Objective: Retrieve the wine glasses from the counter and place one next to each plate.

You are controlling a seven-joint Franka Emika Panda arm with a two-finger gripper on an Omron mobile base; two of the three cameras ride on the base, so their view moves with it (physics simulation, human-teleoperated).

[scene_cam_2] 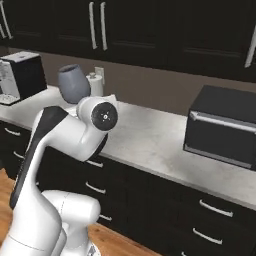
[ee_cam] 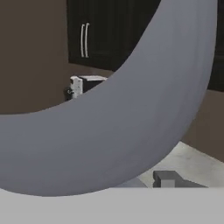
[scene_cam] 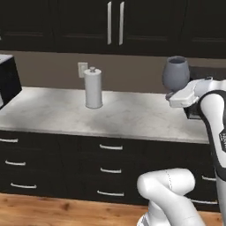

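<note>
Paper towel roll (scene_cam: 93, 88) upright by wall outlet (scene_cam: 82, 69); black toaster oven (scene_cam_2: 224, 126), coffee machine (scene_cam_2: 20, 76)

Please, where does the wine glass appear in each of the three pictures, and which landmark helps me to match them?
Left base view: wine glass at upper right, above the white hand.
Right base view: wine glass at upper left, behind the arm's joint.
Hand view: its grey bowl is very close and spans the frame.
Shared landmark: the counter.

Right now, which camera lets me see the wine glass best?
The left base view: the wine glass shows its whole grey-blue bowl and open rim, up at the hand above the counter. The right base view shows the bowl partly behind the white arm. The hand view sees just a huge grey curve, too close.
</note>
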